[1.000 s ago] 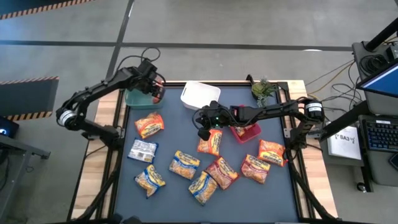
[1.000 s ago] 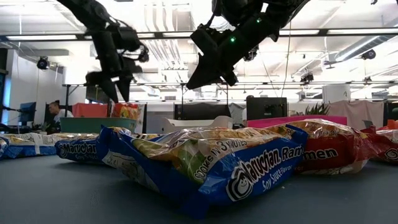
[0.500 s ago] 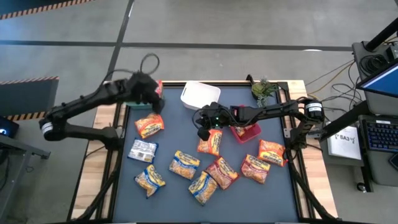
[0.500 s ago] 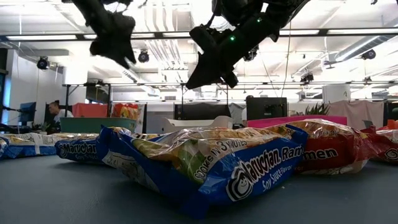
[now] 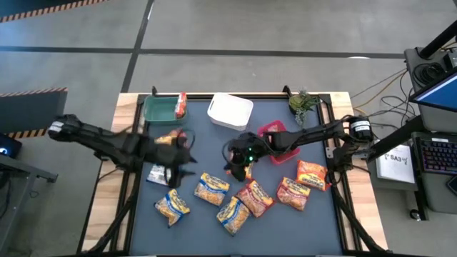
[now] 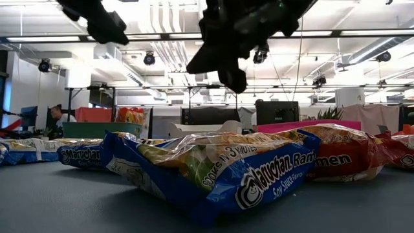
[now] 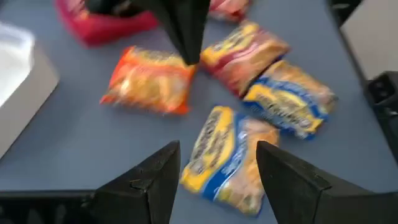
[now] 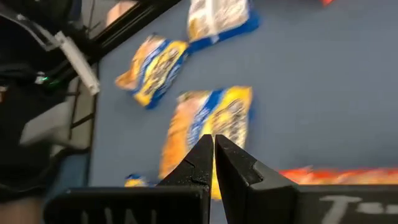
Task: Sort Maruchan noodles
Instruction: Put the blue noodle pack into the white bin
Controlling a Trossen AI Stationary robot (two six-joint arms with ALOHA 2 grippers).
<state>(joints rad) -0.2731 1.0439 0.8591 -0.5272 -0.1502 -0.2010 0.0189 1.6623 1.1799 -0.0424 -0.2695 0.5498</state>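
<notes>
Several Maruchan noodle packets lie flat on the dark mat: an orange one, a silver one, blue-yellow ones, a red one and orange ones at the right. My left gripper hangs open above the left packets; in its wrist view a blue-yellow packet shows below its fingers. My right gripper is shut and empty, high above an orange packet. One more packet stands on edge in the green bin.
A white bin and a red bin stand along the far side, right of the green bin. A small plant sits at the far right corner. Bare mat lies near the front edge and at the right front corner.
My left gripper has swung away from the green bin at the far left, toward the table's near side and middle, and now hangs over the left packets, still open. My right gripper has rolled and drifted a little toward the near edge, staying shut.
</notes>
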